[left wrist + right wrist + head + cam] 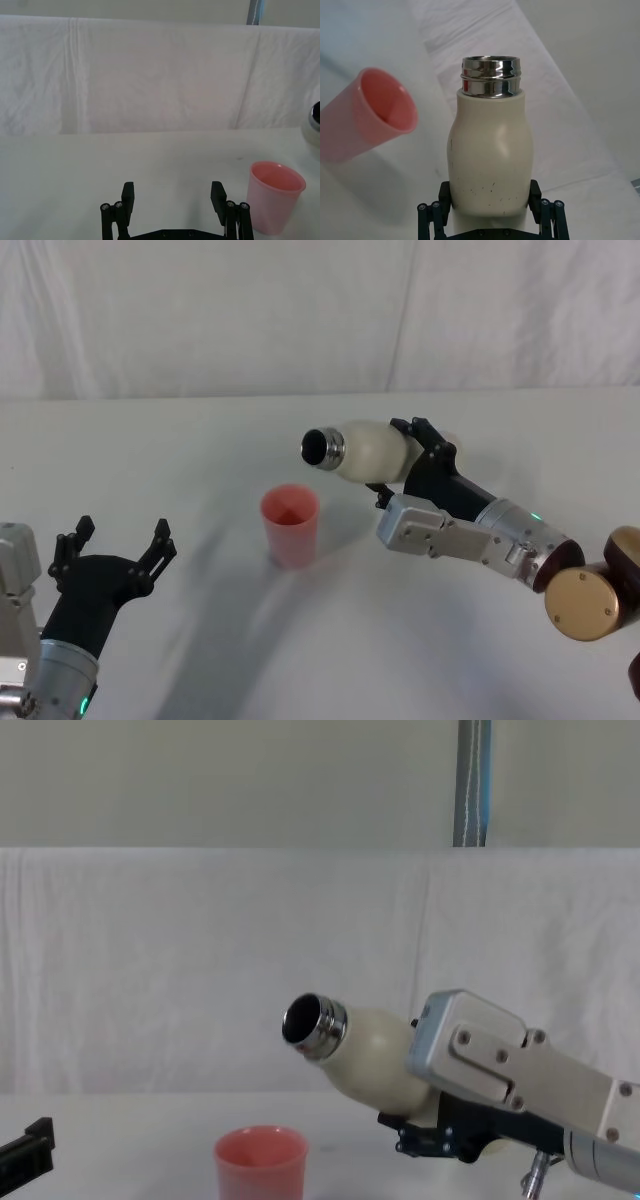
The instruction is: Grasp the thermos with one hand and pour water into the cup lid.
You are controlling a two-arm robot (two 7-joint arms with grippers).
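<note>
The thermos (372,452) hung tilted in the right tool's (418,452) clenched grasp, open steel neck above and beside the upright pink cup lid (291,525) on the white tabletop (180,450), while the left tool (113,546) rested released nearby.

You have the cup lid (291,525) standing upright on the tabletop (200,440), near the middle. The thermos (365,450) hangs in the air just right of it and a little farther back, tipped over so its open neck points left, above and just right of the cup lid without touching it. The right gripper (412,459) clasps the thermos body from the right. Your left gripper (115,543) sits low at the near left, well apart from the cup lid, jaws spread.
</note>
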